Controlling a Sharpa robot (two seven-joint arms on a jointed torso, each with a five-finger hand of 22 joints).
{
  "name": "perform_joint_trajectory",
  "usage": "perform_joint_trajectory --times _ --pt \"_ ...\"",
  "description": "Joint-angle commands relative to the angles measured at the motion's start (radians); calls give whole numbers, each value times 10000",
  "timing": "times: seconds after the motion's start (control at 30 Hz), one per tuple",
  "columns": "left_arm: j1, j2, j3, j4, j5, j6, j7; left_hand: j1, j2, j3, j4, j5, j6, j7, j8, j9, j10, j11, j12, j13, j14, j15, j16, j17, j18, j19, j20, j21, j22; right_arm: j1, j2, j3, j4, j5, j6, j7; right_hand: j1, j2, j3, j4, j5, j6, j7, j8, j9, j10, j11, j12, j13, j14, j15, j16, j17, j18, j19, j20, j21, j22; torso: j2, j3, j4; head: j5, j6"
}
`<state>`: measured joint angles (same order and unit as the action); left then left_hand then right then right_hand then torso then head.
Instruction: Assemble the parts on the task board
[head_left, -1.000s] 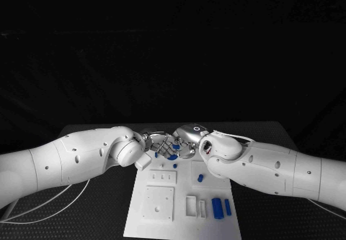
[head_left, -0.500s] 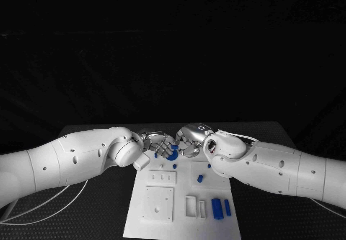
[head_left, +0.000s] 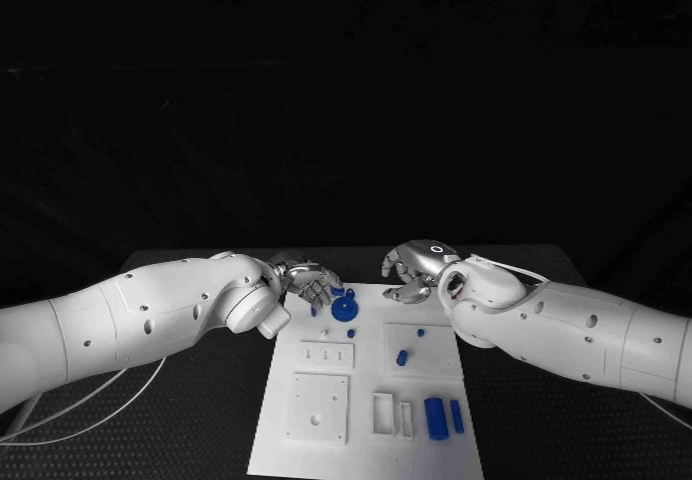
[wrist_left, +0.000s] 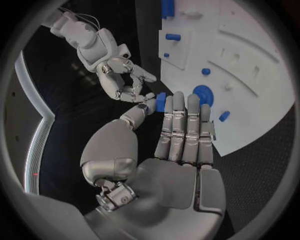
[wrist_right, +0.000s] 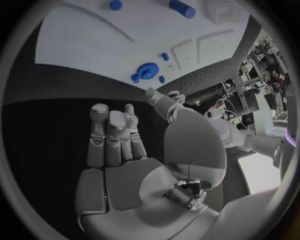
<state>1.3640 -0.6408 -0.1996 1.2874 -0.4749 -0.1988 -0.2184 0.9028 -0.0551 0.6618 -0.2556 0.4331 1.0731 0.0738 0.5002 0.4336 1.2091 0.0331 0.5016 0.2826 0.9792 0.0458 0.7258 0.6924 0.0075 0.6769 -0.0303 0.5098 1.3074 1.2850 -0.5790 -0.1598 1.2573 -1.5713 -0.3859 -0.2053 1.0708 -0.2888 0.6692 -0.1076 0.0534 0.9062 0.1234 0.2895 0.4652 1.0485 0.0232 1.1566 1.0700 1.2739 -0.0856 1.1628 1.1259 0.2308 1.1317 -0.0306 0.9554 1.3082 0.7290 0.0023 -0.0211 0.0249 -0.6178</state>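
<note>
The left hand (head_left: 306, 279), at centre-left of the head view, hangs over the far left corner of the task board (head_left: 368, 440) with its fingers (wrist_left: 181, 130) laid straight and close together; in the left wrist view a small blue part (wrist_left: 160, 102) sits between thumb tip and fingertip, so I judge it pinched there, though the contact itself is hard to make out. Just right of that hand, on the board's far end, lies a round blue disc part (head_left: 345, 308), with a small blue peg (head_left: 351, 333) below it in the frame. Further right, the right hand (head_left: 418, 272) hovers at the board's far right corner, fingers loosely curled and apart, holding nothing that I can see. Lower right in the frame lie a short blue cylinder (head_left: 402, 355) mid-board and two longer blue bars (head_left: 434, 417) near the bottom, their long axes running along the board's length. The relation that matters: the disc lies just beyond the left hand's fingertips, toward the board's middle, plainly nearer that hand than the right one, so any seating of the pinched part there looks like a short reach for the left arm
</note>
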Motion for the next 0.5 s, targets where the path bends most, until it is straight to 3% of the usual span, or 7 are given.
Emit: perform_joint_trajectory --times 0.03,0.17,0.27,0.3,0.37,0.43,0.5 --pt "13 -28 11 -133 -821 -34 -47 246 95 101 -86 -51 301 -226 33 82 141 -166 385 129 124 -161 354 104 -75 130 -157 271 275 69 -211 35 -169 601 -266 235 124 -26 77 24 -37 -180 143 -54 -10 -66 13 -2 -21 -79 8 -45 -10 310 -65 25 -48 38 6 -12 -19 8 -9" --pt "16 -30 11 -287 -919 191 -103 210 135 -54 -42 64 408 -311 194 477 290 -466 1473 525 489 -548 1441 449 18 936 -653 1328 288 257 -338 45 -618 2063 -144 -57 156 -29 179 125 -24 -134 135 -32 -7 -40 5 29 -47 -51 2 -32 -11 310 -32 41 -49 42 -14 9 -35 33 -54" --pt "18 -8 13 -367 -916 541 -212 201 178 -153 -152 200 340 -345 224 821 775 -932 2829 1162 1191 -1200 2891 972 217 1838 -1165 2588 287 270 -428 46 -815 2180 -48 -102 195 10 253 169 13 -119 131 -31 -15 -33 2 45 -67 -38 -1 -30 -14 310 -21 47 -55 47 -10 13 -31 24 -39" --pt "19 -8 13 -386 -916 673 -279 189 191 -137 -175 209 334 -384 205 907 812 -1020 3288 1429 1286 -1368 3258 1084 256 1992 -1292 2920 283 274 -433 47 -871 2388 -20 -99 193 2 255 171 13 -121 132 -33 -17 -35 3 45 -70 -39 -1 -31 -15 310 -22 49 -56 48 -3 11 -25 11 -37" --pt "30 30 14 -477 -916 1246 -703 16 250 45 -173 241 358 -521 123 1377 579 -1185 4861 2310 1378 -1814 4438 1179 309 2139 -1712 4082 248 285 -466 56 -975 2826 50 -79 192 -4 259 176 12 -121 133 -34 -19 -37 4 47 -73 -40 0 -33 -16 310 -24 52 -58 49 9 19 -12 19 -71" --pt "45 61 15 -541 -1036 1345 -1499 15 280 39 -185 291 347 -560 22 1504 819 -1233 5608 2773 1678 -2081 4988 1240 397 2474 -1917 4552 241 294 -452 68 -1086 3043 78 -96 225 15 294 175 18 -120 133 -37 -24 -41 4 52 -82 -41 1 -35 -18 310 -27 55 -62 54 11 33 -8 36 -87" --pt "53 98 15 -613 -1270 1638 -1851 -108 477 -32 -77 253 455 -641 43 1642 1133 -1369 6145 3117 2123 -2350 5414 1292 504 2933 -2103 4927 222 296 -455 84 -1143 3246 106 -98 405 60 458 123 72 -111 132 -41 -36 -39 -3 69 -100 -36 -4 -37 -22 310 -27 51 -70 60 8 52 -12 70 -113"
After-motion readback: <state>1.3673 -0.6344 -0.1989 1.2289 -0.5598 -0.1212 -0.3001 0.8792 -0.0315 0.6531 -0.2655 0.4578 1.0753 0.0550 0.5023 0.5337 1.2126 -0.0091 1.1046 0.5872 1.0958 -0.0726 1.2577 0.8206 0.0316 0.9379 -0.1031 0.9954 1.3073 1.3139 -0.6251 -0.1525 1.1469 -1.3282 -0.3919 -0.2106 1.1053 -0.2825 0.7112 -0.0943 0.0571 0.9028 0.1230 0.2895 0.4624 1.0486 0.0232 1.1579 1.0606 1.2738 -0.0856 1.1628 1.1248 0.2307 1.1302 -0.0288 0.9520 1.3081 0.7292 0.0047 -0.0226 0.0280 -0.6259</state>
